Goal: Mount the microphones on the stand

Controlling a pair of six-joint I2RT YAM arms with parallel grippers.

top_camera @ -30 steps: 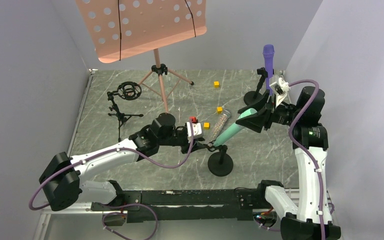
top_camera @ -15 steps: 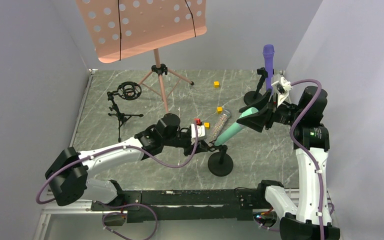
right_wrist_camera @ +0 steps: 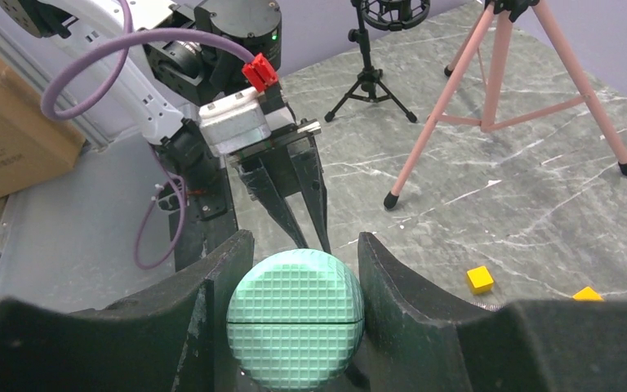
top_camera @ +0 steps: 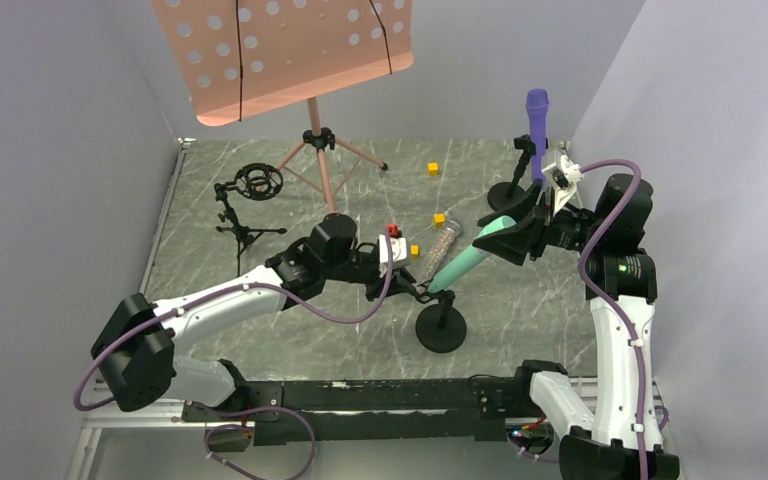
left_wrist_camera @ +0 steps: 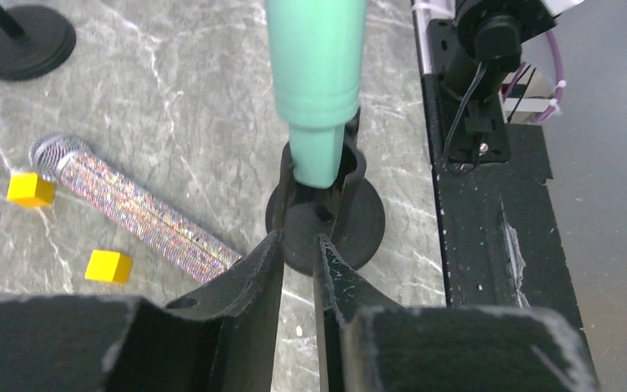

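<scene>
The right gripper (top_camera: 508, 232) has its jaws clamped on the head end of the mint-teal microphone (top_camera: 465, 260), which slants down to the left. Its narrow tail sits in the clip of the near round-base stand (top_camera: 441, 325). The left gripper (left_wrist_camera: 300, 241) hovers just beside that clip with its jaws a narrow slit apart and nothing visible between them. The purple microphone (top_camera: 537, 115) stands upright in the far right stand (top_camera: 508, 190). The glittery silver-pink microphone (left_wrist_camera: 143, 216) lies flat on the worktop (top_camera: 520, 300), just left of the teal one and right of two yellow cubes (left_wrist_camera: 108, 266). A pink music stand (top_camera: 315, 140) and a small tripod stand (top_camera: 245, 200) stand far left.
</scene>
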